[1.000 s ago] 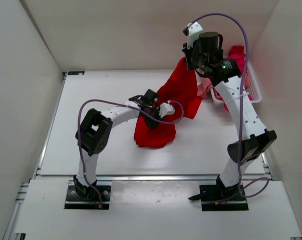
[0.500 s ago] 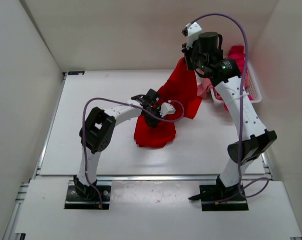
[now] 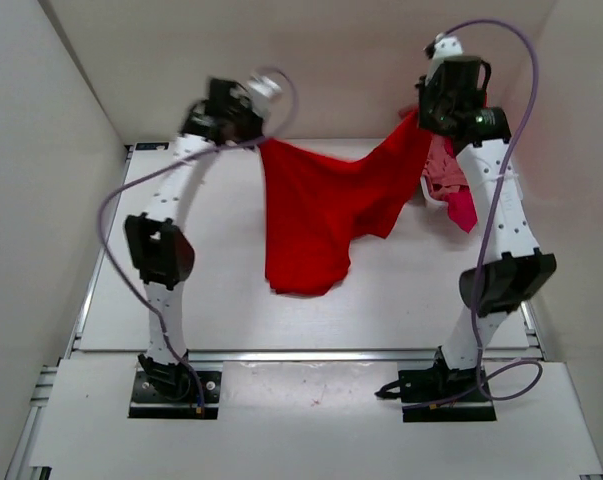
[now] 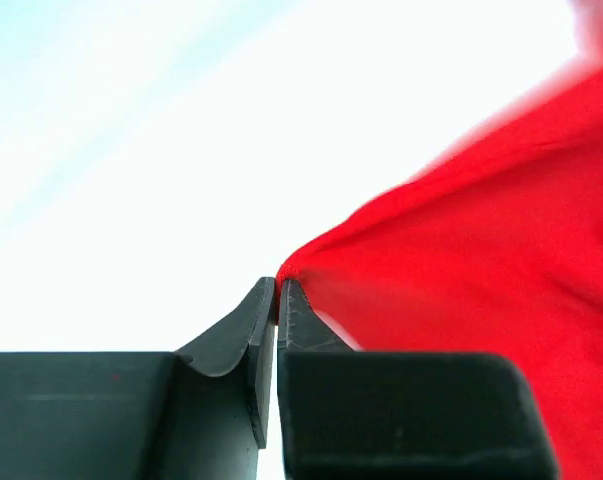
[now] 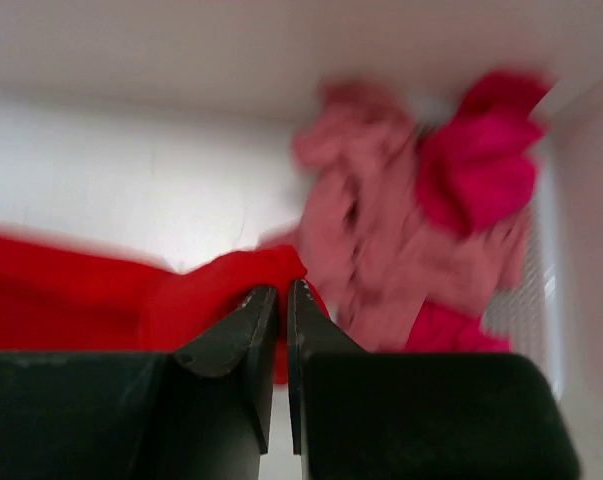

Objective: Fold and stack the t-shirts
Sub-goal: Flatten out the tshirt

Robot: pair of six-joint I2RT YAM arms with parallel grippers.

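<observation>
The left gripper (image 4: pixel 278 292) and right gripper (image 5: pixel 283 293) each pinch 1 corner of the bright red t-shirt (image 3: pixel 316 215), whose soft cloth sags in a curve between them above the table (image 3: pixel 181 290). The salmon t-shirt (image 5: pixel 356 240) and the magenta t-shirt (image 5: pixel 486 165) lie crumpled beyond.

1. Three t-shirts are showing. One bright red t-shirt (image 3: pixel 316 215) is hanging spread above the middle of the desk (image 3: pixel 181 280). One salmon pink t-shirt (image 3: pixel 443 165) and one magenta t-shirt (image 3: pixel 463 208) are bunching together by the far right corner.
2. Two arms are rising from the near edge, carrying two grippers: the left gripper (image 4: pixel 278 290) and the right gripper (image 5: pixel 282 292). Each is pinching the bright red t-shirt.
3. Two purple cables are looping, the left cable (image 3: pixel 102 212) and the right cable (image 3: pixel 491 21).
4. One white mesh basket (image 5: pixel 521 300) is sitting at the right edge.
</observation>
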